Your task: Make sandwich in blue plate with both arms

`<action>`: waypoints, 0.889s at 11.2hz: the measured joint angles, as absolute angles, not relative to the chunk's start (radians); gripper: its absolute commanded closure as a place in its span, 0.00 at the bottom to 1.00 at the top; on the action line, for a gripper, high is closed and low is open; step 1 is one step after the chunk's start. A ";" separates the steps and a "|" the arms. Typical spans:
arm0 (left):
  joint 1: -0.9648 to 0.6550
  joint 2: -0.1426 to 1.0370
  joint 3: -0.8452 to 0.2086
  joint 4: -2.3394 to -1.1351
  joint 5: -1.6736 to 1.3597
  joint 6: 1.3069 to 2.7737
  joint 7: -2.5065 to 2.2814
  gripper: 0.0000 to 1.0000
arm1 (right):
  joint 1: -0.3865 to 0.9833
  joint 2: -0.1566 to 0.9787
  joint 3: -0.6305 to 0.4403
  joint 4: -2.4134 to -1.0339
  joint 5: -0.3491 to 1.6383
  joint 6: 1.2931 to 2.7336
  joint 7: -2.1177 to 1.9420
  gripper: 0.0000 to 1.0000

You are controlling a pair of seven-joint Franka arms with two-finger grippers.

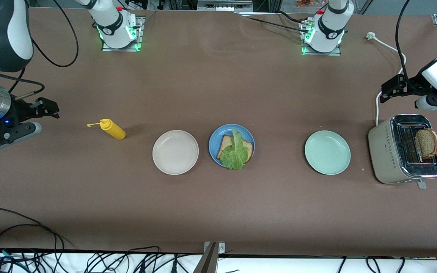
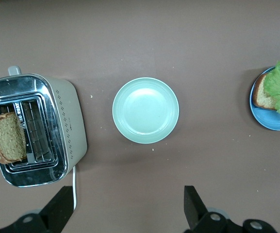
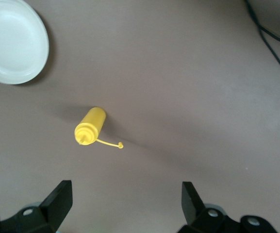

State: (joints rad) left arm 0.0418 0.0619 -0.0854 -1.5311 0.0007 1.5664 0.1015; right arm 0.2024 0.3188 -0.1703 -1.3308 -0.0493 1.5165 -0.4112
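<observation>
Blue plate [image 1: 214, 141] with one bread slice [image 1: 226, 145] and a lettuce leaf [image 1: 236, 153] on it, between two empty plates.

The beige plate [image 1: 175, 152] and a yellow squeeze bottle [image 1: 113, 129] lie toward the right arm's end; the mint-green plate [image 1: 327, 152] and a toaster [image 1: 383, 151] holding a second bread slice [image 1: 426, 142] lie toward the left arm's end. The left gripper [image 2: 125, 206] hangs spread wide and empty over the table beside the toaster; the right gripper [image 3: 125, 204], also spread and empty, hangs near the bottle.

Blue plate [image 1: 215, 151] carries brown bread [image 1: 225, 145] and green lettuce [image 1: 236, 154]. Flanking plates: beige [image 1: 175, 152], mint-green [image 1: 327, 152]. Bottle [image 1: 112, 129] yellow; toaster [image 1: 383, 153] beige with diamond dots.
</observation>
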 measured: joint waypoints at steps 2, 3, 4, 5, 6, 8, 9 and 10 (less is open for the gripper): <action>0.042 0.062 -0.085 -1.531 0.001 1.566 0.101 0.00 | 0.171 0.318 -0.092 -1.343 -0.102 1.527 -0.277 0.00; 0.042 0.062 -0.085 -1.531 0.001 1.566 0.101 0.00 | 0.160 0.310 -0.059 -1.367 -0.112 1.556 -0.215 0.00; 0.042 0.062 -0.085 -1.531 0.001 1.566 0.101 0.00 | 0.156 0.294 -0.043 -1.409 -0.115 1.603 -0.169 0.00; 0.042 0.062 -0.085 -1.531 0.001 1.566 0.101 0.00 | 0.153 0.277 -0.037 -1.451 -0.115 1.635 -0.140 0.00; 0.042 0.062 -0.085 -1.531 0.001 1.566 0.101 0.00 | 0.146 0.264 -0.035 -1.480 -0.115 1.647 -0.123 0.00; 0.042 0.062 -0.085 -1.531 0.001 1.566 0.101 0.00 | 0.128 0.253 -0.035 -1.506 -0.115 1.646 -0.119 0.00; 0.042 0.062 -0.085 -1.531 0.001 1.566 0.101 0.00 | 0.124 0.253 -0.035 -1.513 -0.115 1.646 -0.119 0.00; 0.042 0.062 -0.085 -1.531 0.001 1.566 0.101 0.00 | 0.124 0.254 -0.033 -1.519 -0.112 1.646 -0.119 0.00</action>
